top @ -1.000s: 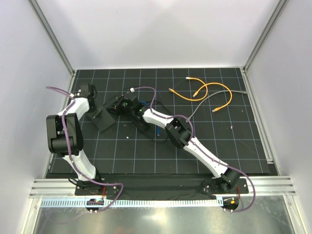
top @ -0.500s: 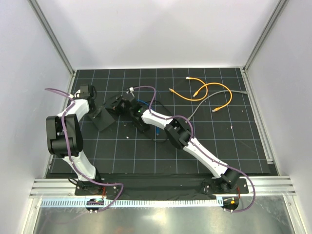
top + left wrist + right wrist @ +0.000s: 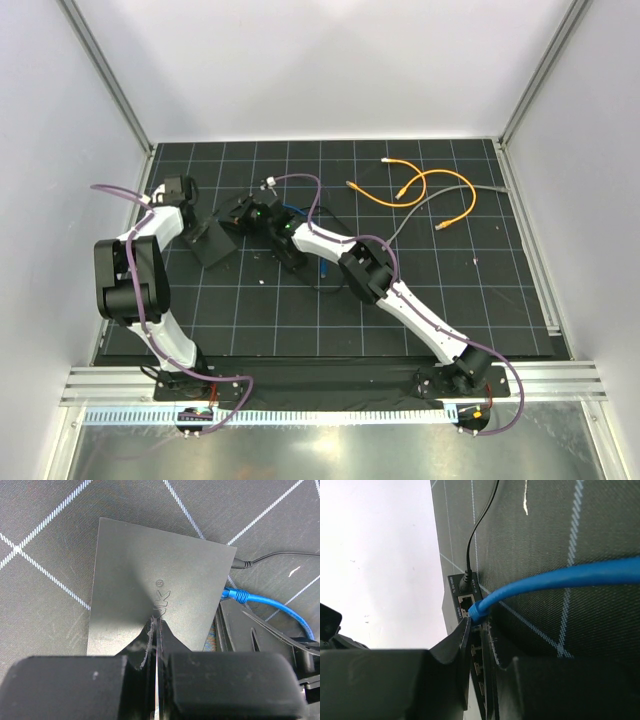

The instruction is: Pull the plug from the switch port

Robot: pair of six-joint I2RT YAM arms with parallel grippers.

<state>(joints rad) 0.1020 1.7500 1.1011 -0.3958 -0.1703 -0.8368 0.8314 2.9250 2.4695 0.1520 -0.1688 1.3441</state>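
The switch [image 3: 212,247] is a flat black box lying at the left of the mat. My left gripper [image 3: 156,622] is shut, and its tips rest on the switch's top face [image 3: 150,565]. The blue plug [image 3: 481,611] sits in a socket on the switch's port side [image 3: 461,600], beside an empty socket. My right gripper [image 3: 479,625] is shut on the plug, one finger on each side, and its blue cable [image 3: 570,575] runs off to the right. From above, the right gripper [image 3: 240,218] sits just right of the switch, next to the left gripper [image 3: 195,232].
A thin black power cord [image 3: 470,555] plugs in next to the blue plug. A small black brick [image 3: 290,255] lies under the right forearm. Orange cables [image 3: 420,190] and a grey cable [image 3: 420,215] lie at the back right. Frame posts stand at the mat's corners.
The right arm's elbow has not moved. Both grippers stay where they were, on the switch and the plug.
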